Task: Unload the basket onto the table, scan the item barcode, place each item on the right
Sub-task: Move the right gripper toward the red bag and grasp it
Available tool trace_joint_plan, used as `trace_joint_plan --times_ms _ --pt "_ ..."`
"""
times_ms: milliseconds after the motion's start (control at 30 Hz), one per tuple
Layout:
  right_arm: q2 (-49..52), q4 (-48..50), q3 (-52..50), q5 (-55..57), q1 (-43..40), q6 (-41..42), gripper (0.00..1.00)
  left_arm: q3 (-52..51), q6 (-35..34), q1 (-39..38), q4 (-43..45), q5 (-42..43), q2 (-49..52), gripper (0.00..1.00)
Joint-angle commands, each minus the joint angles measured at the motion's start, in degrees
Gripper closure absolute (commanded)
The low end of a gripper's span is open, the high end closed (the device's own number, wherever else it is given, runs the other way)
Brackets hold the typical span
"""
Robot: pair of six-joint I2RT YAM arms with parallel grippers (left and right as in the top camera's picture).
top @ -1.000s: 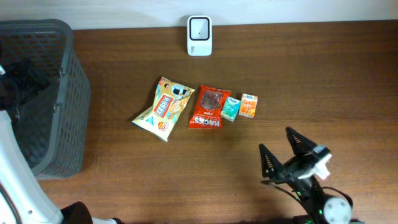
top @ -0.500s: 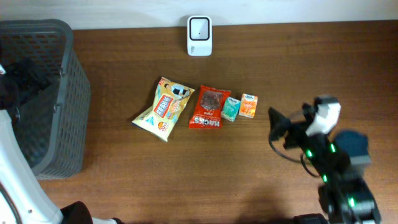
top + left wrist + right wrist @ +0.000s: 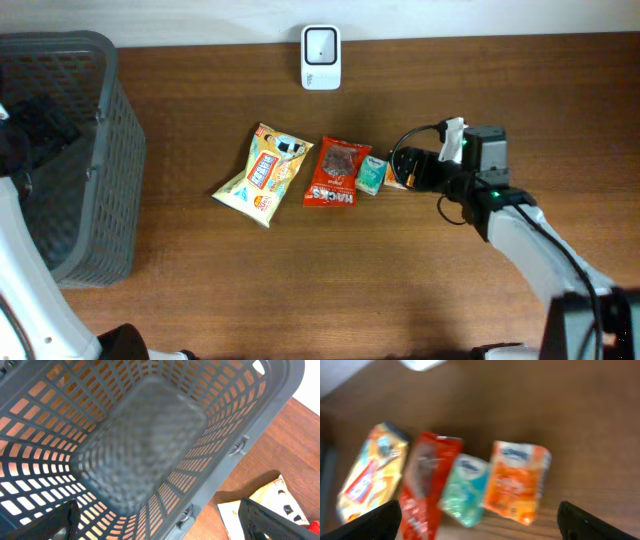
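Right gripper (image 3: 402,170), jaws spread wide, half hides the orange carton (image 3: 517,481); labels blurred. Left gripper (image 3: 157,525), jaws spread, fingertips cut off, over the basket (image 3: 240,420)

Right fingers (image 3: 375,521) wide apart, arm (image 3: 522,238) outstretched; left fingers (image 3: 272,522) equally wide apart.

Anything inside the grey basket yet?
Nothing shows inside the basket: the left wrist view sees only bare mesh floor and walls. The near bottom corners are covered by the left gripper.
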Motion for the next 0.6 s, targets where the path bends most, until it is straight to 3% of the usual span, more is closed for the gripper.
trace_joint_plan --times_ms 0,233,300,467,567 --pt "3.7 0.9 1.0 4.9 -0.3 5.6 0.01 0.5 -0.4 0.1 0.1 0.0 -0.2 0.01" --pt "4.5 3.1 1.0 2.4 -0.3 2.9 0.31 0.5 -0.4 0.1 0.1 0.0 -0.2 0.01" --pt "4.5 5.1 1.0 -5.4 -0.3 -4.8 0.32 0.5 -0.4 0.1 0.1 0.0 -0.2 0.01" --pt "4.5 7.1 1.0 -6.1 3.1 -4.7 0.36 0.5 -0.4 0.1 0.1 0.0 -0.2 0.01" --pt "4.6 10.3 1.0 1.5 9.2 5.1 0.31 0.5 -0.4 0.1 0.1 0.0 -0.2 0.01"
